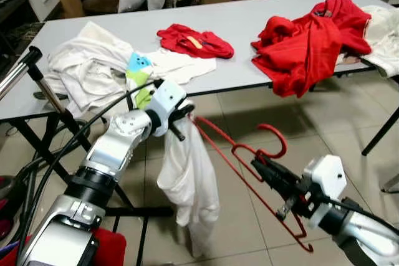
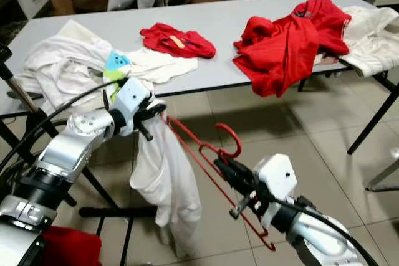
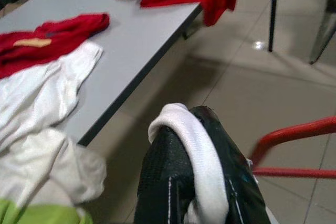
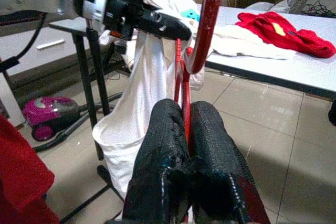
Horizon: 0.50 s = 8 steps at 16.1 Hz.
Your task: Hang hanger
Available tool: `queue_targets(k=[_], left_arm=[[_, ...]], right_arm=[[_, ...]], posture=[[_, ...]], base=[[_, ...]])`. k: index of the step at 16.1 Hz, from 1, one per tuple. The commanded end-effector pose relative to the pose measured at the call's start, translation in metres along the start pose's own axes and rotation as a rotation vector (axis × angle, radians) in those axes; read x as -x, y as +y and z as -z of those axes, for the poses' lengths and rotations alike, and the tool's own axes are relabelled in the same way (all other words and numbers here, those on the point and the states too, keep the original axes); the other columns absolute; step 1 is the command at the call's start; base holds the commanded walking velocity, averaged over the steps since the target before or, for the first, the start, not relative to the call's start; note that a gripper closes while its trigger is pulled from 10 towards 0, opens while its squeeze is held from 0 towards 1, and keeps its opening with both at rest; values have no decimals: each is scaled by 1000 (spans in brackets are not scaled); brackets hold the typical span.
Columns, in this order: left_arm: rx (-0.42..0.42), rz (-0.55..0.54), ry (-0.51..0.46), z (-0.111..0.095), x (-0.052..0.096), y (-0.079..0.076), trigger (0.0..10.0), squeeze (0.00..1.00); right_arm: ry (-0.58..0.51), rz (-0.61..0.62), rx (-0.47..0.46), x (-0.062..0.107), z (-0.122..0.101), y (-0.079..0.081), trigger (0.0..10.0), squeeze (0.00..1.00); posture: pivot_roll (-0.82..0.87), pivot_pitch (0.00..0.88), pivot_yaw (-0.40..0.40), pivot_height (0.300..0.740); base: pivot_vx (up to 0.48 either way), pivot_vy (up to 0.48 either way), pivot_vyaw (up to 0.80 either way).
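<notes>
Right gripper (image 1: 265, 167), your nearer tool, was clenched on the thin red wire hanger (image 1: 249, 179) below its hook, long axis slanting up-left to the left gripper (image 1: 182, 118), itself pinching a hanging white cloth garment (image 1: 187, 179) over tiled floor.

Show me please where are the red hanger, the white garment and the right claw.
red hanger (image 1: 274, 130): left eye view, on its hook.
white garment (image 1: 187, 179): left eye view, on the hanging cloth.
right claw (image 4: 185, 129): right wrist view, between its fingertips.
</notes>
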<state>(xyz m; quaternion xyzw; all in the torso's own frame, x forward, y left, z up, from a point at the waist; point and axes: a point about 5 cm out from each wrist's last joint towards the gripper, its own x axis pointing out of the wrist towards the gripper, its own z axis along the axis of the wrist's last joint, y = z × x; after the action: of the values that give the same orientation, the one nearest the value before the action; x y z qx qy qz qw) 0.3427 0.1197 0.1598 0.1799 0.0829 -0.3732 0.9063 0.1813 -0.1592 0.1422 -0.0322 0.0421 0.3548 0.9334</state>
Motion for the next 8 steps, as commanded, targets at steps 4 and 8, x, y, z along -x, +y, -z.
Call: queue_targets(k=[4, 8], left_arm=[[4, 46, -26, -16, 8, -4, 0, 0], [32, 47, -40, -25, 9, -5, 0, 0]], right_arm=[[-4, 7, -21, -16, 3, 2, 10000, 0], [32, 53, -38, -25, 9, 2, 10000, 0]], posture=[[-65, 0, 104, 740], [-65, 0, 104, 740]], base=[[0, 0, 0], [0, 0, 0]])
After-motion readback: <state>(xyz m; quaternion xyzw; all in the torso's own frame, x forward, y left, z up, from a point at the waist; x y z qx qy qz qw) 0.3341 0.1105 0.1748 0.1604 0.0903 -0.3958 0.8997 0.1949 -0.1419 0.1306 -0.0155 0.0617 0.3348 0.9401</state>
